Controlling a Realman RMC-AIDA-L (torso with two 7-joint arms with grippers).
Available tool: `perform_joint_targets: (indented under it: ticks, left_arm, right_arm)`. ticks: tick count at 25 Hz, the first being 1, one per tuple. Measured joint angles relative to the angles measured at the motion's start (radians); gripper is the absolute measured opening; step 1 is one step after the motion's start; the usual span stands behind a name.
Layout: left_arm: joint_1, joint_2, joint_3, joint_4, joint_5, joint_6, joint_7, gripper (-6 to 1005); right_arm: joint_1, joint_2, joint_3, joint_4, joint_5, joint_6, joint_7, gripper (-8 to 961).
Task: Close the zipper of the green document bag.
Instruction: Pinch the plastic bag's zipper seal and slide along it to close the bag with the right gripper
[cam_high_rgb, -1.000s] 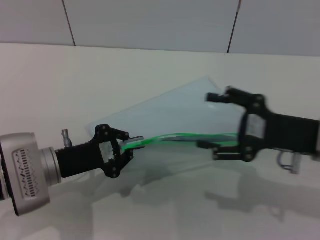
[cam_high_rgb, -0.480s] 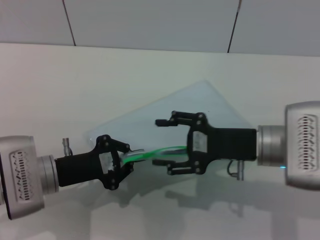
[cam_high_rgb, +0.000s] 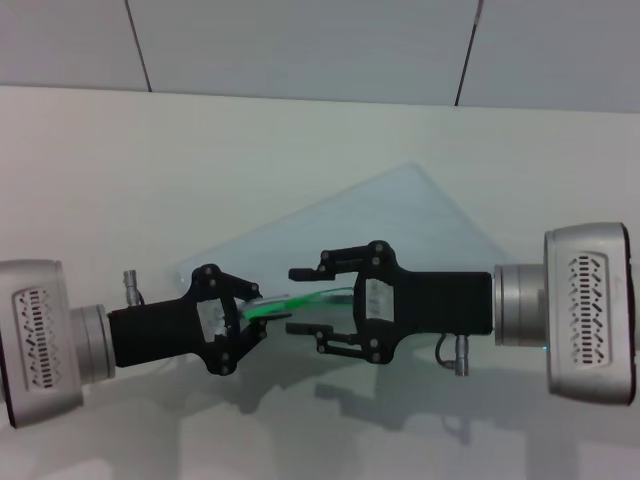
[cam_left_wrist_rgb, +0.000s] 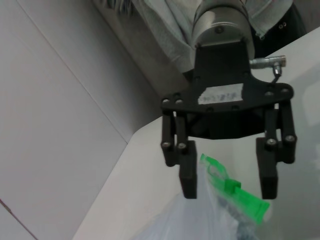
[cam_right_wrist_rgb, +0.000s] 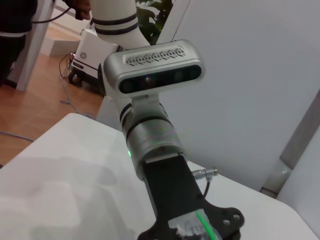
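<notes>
Green document bag (cam_high_rgb: 400, 230) lay tilted on white table (cam_high_rgb: 150, 160), near corner lifted, at 12 o'clock from both grippers. Left gripper (cam_high_rgb: 250, 312) pinched shut on zipper (cam_high_rgb: 290, 300) end. Right gripper (cam_high_rgb: 305, 300) at 3 o'clock of it, fingers spread wide around zip strip, gripping nothing. Only short green stretch showed between the two; slider tab position unclear, but closure probably not yet begun, unconfirmed. Count: one bag, one zipper, two grippers.
</notes>
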Motion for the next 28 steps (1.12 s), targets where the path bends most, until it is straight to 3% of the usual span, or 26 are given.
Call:
perform_joint_targets:
  ticks: [12,14,28]
  left_arm:
    - [0.001,0.003,0.000,0.001,0.006,0.007,-0.002,56]
    - [0.001,0.002,0.000,0.001,0.009,0.007,-0.002,56]
    - [0.001,0.000,0.000,0.001,0.033,0.006,-0.011,56]
  right_arm:
    - [-0.003,0.000,0.008,0.034,0.001,0.013,-0.074,445]
    - [-0.005,0.000,0.008,0.040,0.003,0.024,-0.084,331]
    - [-0.011,0.000,0.009,0.054,0.005,0.039,-0.115,162]
